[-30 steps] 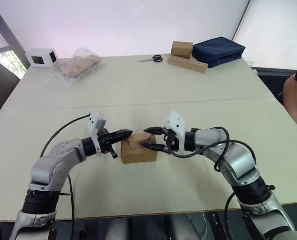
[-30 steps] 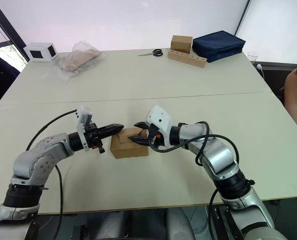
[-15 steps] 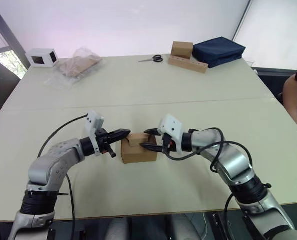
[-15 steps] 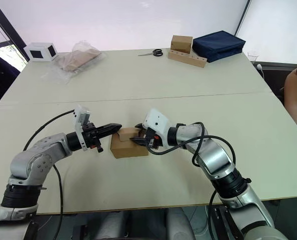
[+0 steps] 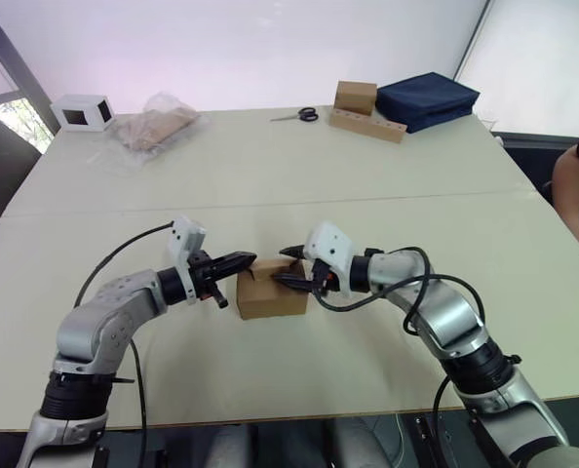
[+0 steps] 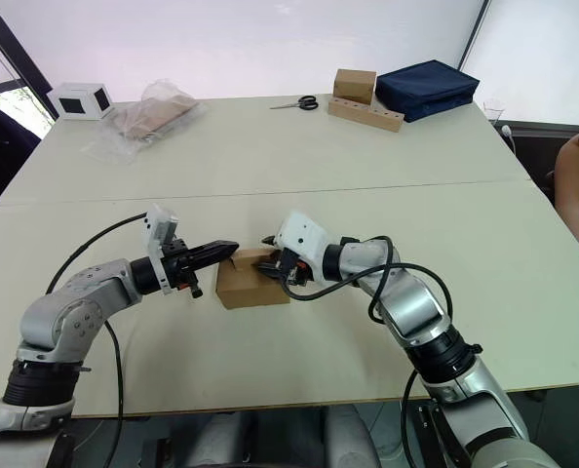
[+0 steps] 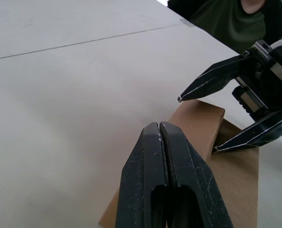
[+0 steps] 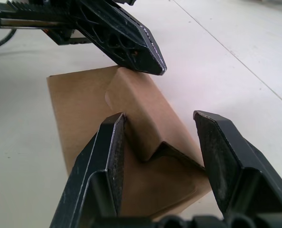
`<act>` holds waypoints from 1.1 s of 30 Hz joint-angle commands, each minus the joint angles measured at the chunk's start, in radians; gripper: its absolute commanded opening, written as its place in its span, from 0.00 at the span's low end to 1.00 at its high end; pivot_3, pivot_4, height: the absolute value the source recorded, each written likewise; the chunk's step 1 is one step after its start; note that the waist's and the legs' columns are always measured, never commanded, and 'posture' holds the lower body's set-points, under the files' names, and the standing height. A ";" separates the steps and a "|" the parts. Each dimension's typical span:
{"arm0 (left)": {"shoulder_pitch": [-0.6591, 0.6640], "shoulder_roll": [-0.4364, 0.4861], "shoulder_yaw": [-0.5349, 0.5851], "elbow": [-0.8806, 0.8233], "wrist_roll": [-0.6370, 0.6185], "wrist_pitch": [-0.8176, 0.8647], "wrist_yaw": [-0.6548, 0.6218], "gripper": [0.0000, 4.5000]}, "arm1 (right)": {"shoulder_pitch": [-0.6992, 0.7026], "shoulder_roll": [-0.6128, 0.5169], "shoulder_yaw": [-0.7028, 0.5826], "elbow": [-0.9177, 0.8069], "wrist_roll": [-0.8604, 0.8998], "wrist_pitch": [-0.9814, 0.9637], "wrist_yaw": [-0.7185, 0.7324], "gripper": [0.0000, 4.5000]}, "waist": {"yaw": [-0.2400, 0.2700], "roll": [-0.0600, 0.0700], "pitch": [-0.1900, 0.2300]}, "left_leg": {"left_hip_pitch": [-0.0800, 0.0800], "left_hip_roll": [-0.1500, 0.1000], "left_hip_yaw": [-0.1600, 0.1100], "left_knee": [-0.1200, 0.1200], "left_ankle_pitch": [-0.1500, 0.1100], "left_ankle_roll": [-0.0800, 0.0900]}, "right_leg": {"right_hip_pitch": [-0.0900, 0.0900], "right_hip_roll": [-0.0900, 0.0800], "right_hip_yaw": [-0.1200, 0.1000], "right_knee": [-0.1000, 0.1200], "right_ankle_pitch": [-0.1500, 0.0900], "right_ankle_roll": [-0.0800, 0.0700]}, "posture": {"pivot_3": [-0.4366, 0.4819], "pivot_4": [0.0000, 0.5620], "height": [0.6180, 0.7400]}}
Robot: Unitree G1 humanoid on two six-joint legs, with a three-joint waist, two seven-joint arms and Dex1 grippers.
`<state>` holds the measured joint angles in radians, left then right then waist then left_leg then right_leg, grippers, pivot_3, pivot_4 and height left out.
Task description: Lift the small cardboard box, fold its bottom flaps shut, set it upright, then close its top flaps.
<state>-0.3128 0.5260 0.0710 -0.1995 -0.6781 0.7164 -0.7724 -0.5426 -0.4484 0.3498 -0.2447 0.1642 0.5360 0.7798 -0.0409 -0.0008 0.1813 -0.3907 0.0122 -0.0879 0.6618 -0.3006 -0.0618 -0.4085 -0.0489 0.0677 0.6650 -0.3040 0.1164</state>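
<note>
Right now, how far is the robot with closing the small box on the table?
Near the end, by the look of it. The small cardboard box stands on the table, so the bottom seems dealt with. In hand: the top flaps. The left gripper, shut, touches one flap, and the right gripper, open, is over the top. Left: the flaps are not yet flat; one slopes up with a gap.
</note>
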 commanded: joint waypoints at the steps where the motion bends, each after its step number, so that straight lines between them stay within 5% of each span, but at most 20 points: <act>1: 0.011 -0.001 -0.008 -0.027 0.001 -0.003 -0.009 0.00 | -0.007 0.013 -0.001 0.005 -0.025 -0.018 -0.018 0.52 | 0.000 0.000 0.000 | 0.000 0.000 0.000 0.000 0.000 0.000 | 0.000 0.000 0.000 0.000 0.000 0.000 | 0.48 0.27 1.00; 19: 0.009 0.019 -0.069 0.000 0.098 -0.077 -0.051 0.00 | 0.052 0.027 -0.135 -0.098 0.186 0.143 0.028 0.52 | 0.004 0.000 0.000 | 0.000 0.000 0.000 0.000 0.000 0.000 | 0.000 0.000 0.000 0.000 0.000 0.000 | 0.48 0.27 1.00; 28: -0.035 0.005 0.051 -0.092 -0.036 -0.001 0.012 0.00 | 0.048 0.066 -0.194 -0.115 0.256 0.201 -0.036 0.52 | -0.001 0.000 0.000 | 0.000 0.000 0.000 0.000 0.000 0.001 | 0.000 0.000 0.000 0.000 0.000 0.000 | 0.48 0.27 1.00; 33: 0.023 0.059 0.047 -0.190 -0.010 0.012 0.034 0.00 | 0.051 0.063 -0.190 -0.154 0.284 0.248 -0.058 0.52 | -0.003 0.000 0.000 | 0.000 0.000 0.000 0.000 0.000 0.000 | 0.000 0.000 0.000 0.000 0.000 0.000 | 0.48 0.27 1.00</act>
<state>-0.3088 0.5665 0.0973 -0.3329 -0.6876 0.7264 -0.7490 -0.4799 -0.3907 0.1783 -0.3388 0.4178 0.7718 0.7304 -0.0434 -0.0009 0.1813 -0.3906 0.0124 -0.0881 0.6616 -0.3008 -0.0613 -0.4087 -0.0487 0.0678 0.6651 -0.3040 0.1164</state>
